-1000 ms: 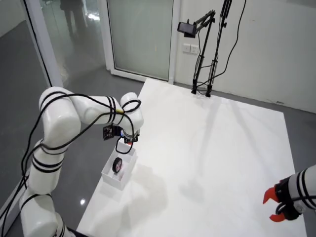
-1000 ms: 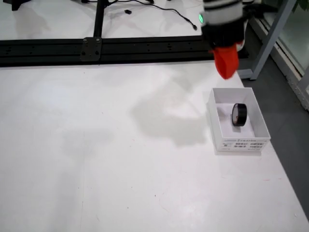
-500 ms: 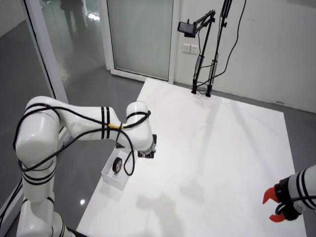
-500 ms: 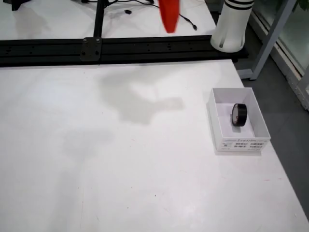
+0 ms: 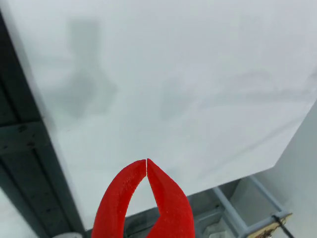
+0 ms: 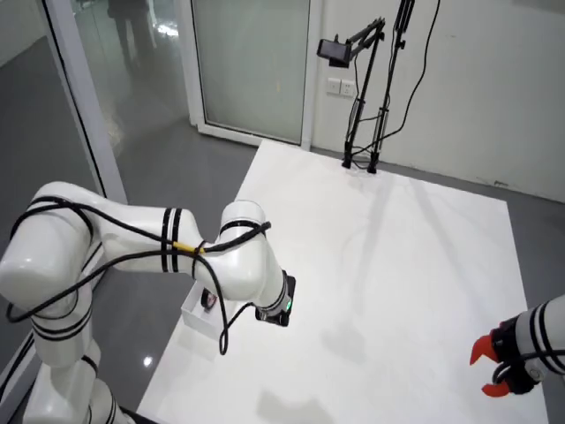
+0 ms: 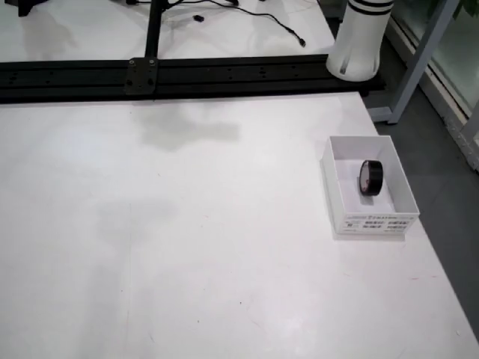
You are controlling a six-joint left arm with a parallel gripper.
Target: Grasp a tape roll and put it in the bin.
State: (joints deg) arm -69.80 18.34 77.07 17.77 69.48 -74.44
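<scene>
A black tape roll (image 7: 370, 179) stands on edge inside the small white bin (image 7: 371, 222) at the table's right side in the view from above. In the corner view the arm's elbow covers part of the bin (image 6: 195, 316), and the tape roll (image 6: 209, 300) shows just behind it. My red gripper (image 5: 146, 161) fills the bottom of the view that rides on it. It is shut, its tips touching with nothing between them, over bare white table near an edge. The view from above does not show the gripper.
A black rail (image 7: 187, 73) runs along the table's far side in the view from above, with the arm's white base (image 7: 361, 37) on it. A second arm's red gripper (image 6: 493, 368) rests at the table's near right corner. A camera stand (image 6: 362, 132) rises at the far edge.
The arm has swung away from above the bin and across the table, leaving the view from above. The tape roll stays in the bin. The second arm has not moved.
</scene>
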